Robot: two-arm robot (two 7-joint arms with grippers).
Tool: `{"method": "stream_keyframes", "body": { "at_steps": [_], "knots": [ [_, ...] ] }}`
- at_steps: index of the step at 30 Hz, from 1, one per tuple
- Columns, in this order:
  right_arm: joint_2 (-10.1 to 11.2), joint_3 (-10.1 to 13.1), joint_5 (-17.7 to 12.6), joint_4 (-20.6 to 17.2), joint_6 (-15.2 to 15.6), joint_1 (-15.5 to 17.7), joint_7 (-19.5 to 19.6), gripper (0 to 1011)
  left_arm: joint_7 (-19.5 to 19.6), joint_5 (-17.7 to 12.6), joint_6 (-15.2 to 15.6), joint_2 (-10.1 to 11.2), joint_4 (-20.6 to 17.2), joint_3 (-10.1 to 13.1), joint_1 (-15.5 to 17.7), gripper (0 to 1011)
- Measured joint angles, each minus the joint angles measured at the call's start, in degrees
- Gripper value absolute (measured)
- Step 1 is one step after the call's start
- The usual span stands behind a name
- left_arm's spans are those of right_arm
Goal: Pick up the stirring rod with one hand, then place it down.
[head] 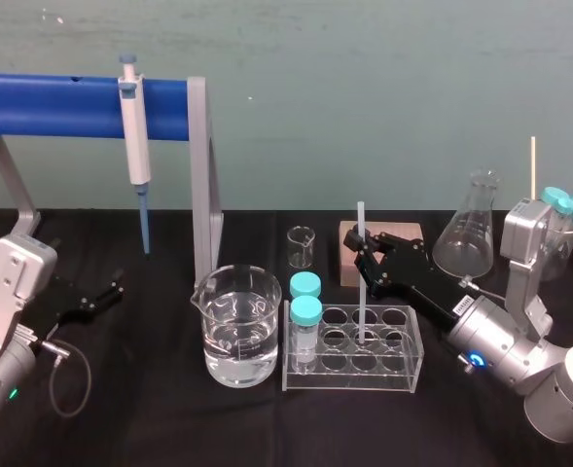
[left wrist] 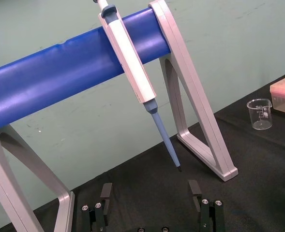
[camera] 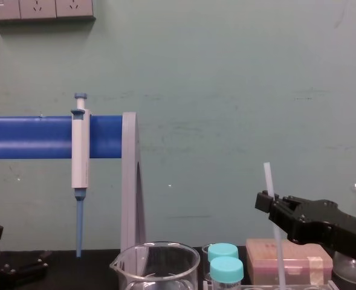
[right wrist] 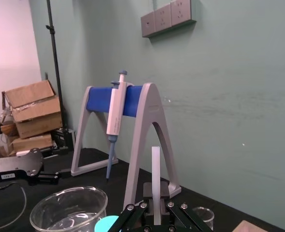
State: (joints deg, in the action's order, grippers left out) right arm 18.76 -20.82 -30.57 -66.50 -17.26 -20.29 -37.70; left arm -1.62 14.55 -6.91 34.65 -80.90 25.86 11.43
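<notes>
The stirring rod (head: 361, 222) is a thin translucent white stick standing upright, its lower end reaching down into a middle well of the clear tube rack (head: 404, 376). My right gripper (head: 363, 256) is shut on the rod about halfway up, coming in from the right. The rod rises straight between the black fingers in the right wrist view (right wrist: 156, 169), and its top sticks up above the gripper (camera: 267, 202) in the chest view. At the far left my left gripper (head: 109, 293) rests low over the black table, open (left wrist: 150, 193) with nothing in it.
A water-filled beaker (head: 235, 326) stands left of the rack, and two teal-capped vials (head: 305, 313) stand in the rack's left end. Behind it are a small beaker (head: 301, 246), a tan box (head: 346, 238) and a conical flask (head: 466, 238). A pipette (head: 134, 136) hangs on the blue-barred stand (head: 53, 105).
</notes>
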Motion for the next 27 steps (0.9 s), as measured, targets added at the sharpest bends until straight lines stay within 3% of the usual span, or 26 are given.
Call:
{"method": "stream_keyframes", "body": {
  "at_steps": [24, 27],
  "knots": [
    [-0.47, 0.44, 0.71, 0.49, 0.87, 0.61, 1.28, 68, 0.00, 0.00, 0.00, 0.00, 0.00, 0.00, 0.00, 1000],
    [-0.46, 0.44, 0.66, 0.47, 0.88, 0.60, 1.27, 103, 0.00, 0.00, 0.00, 0.00, 0.00, 0.00, 0.00, 1000]
  ]
}}
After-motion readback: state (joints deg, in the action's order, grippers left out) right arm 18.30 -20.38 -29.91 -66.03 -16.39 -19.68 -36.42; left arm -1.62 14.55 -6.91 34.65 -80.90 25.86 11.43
